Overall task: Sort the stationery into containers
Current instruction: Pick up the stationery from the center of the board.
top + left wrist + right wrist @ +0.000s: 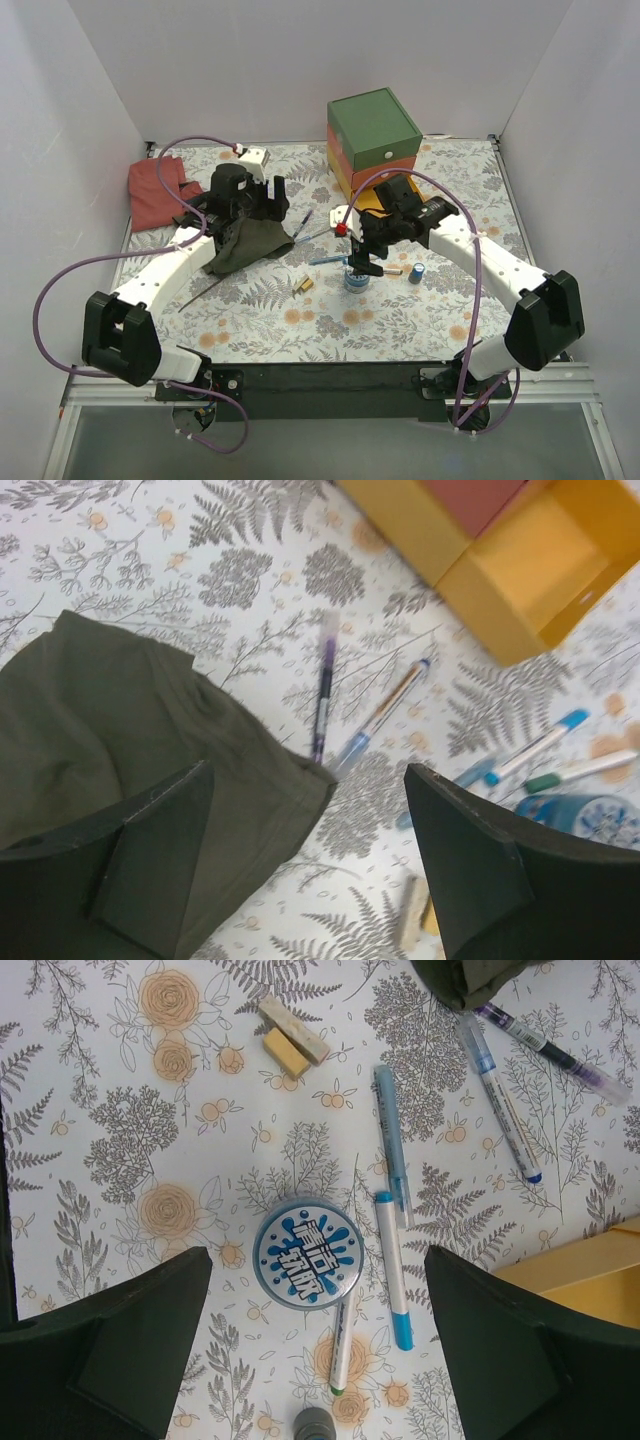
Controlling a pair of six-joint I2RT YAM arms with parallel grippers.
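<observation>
The round blue-white tin (pixel 307 1253) lies on the floral mat between the fingers of my open, empty right gripper (pixel 318 1255), which hovers over it (pixel 360 265). A white marker with a blue cap (pixel 393 1270), a green-capped one (pixel 342 1345), a light blue pen (pixel 392 1145), a silver pen (pixel 500 1100), a purple pen (pixel 555 1055), the small blue cylinder (pixel 313 1425) and a yellow and a beige block lie around it. My left gripper (pixel 308 770) is open and empty above the edge of the dark green cloth (pixel 120 730). The chest (pixel 372 135) has its yellow drawer (pixel 530 570) pulled open.
The red cloth (pixel 155 190) lies at the far left by the wall. White walls enclose the mat on three sides. Purple cables loop over both arms. A thin dark stick (pixel 200 295) lies near the left arm.
</observation>
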